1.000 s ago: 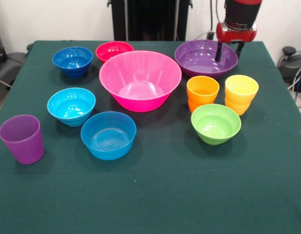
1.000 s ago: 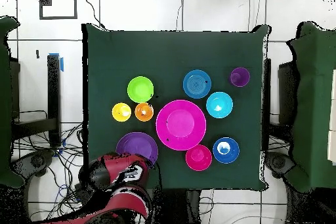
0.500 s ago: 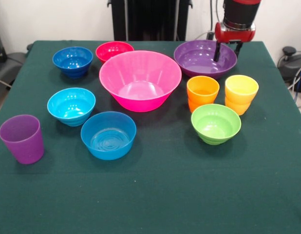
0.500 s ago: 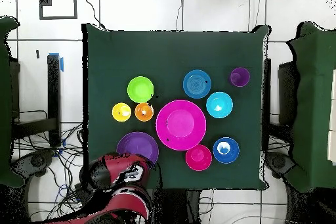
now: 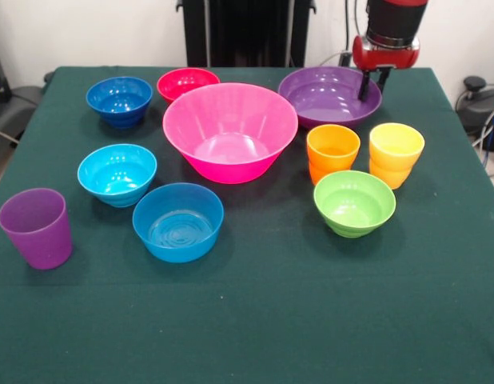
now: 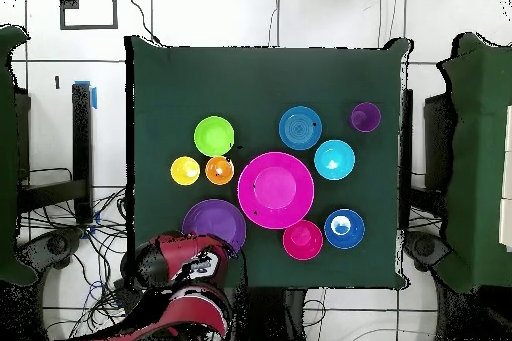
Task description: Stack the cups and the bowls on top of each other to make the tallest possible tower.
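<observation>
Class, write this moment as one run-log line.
arm: at purple bowl | gripper: straddling its rim | pink bowl: empty | stacked: nothing yet

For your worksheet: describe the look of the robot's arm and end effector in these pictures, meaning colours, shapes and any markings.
The arm is a thick round column, black with red bands. Below it a red housing carries the end effector, two thin dark fingers. No markings are legible.

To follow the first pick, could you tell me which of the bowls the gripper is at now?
The large purple bowl: the gripper is at its rim, while the other six bowls sit apart from it.
</observation>
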Motion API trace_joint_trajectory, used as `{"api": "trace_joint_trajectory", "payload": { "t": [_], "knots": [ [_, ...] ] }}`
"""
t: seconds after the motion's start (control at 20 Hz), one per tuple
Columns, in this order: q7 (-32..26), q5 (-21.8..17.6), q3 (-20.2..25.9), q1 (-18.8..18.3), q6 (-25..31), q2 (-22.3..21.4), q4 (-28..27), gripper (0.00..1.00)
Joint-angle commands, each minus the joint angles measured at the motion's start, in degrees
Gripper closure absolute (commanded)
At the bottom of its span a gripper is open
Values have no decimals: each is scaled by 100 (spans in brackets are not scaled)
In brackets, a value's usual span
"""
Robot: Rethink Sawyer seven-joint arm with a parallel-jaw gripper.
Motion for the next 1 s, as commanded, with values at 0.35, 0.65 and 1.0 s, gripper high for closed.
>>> {"api": "trace_joint_trajectory", "payload": {
  "t": [0.35, 0.65, 1.0],
  "knots": [
    [760, -122, 407, -75, -455, 156, -362, 100],
    [748, -44, 357, 0, -298, 222, -447, 100],
    [795, 17, 335, 61, -242, 195, -430, 100]
  ]
}}
